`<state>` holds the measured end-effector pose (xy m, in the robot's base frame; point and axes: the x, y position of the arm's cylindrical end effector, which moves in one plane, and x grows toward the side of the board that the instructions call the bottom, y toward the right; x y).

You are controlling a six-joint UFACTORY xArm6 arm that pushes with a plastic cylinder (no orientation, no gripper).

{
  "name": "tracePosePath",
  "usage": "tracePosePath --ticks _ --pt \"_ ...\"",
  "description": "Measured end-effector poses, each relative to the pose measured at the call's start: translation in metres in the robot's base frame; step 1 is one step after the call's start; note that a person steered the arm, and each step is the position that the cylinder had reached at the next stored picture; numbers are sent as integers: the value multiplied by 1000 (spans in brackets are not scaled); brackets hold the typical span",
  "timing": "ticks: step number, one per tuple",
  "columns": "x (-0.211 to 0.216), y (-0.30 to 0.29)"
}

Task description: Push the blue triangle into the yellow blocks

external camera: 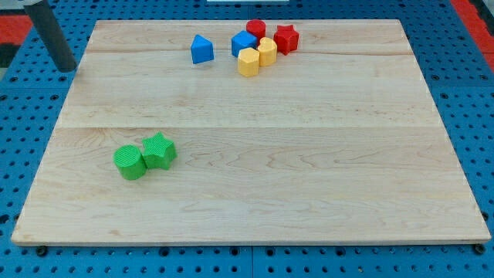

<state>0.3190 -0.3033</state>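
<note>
Tip (68, 69) sits left of blue triangle (202, 50), well apart.

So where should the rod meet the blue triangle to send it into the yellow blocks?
There is no tool to grip with, so push. The blue triangle sits to the view's left of the two yellow blocks, with a gap between. My tip is far off at the board's left edge. Probably best: come from the view's left, meet its left face centrally, push rightward and slightly down.
</note>
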Motion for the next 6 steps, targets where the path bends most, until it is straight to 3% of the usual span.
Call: tracePosePath --ticks 1,2,3,6 --pt "-36 22" --pt "-87 109" --pt "-90 170" --pt "-31 208"
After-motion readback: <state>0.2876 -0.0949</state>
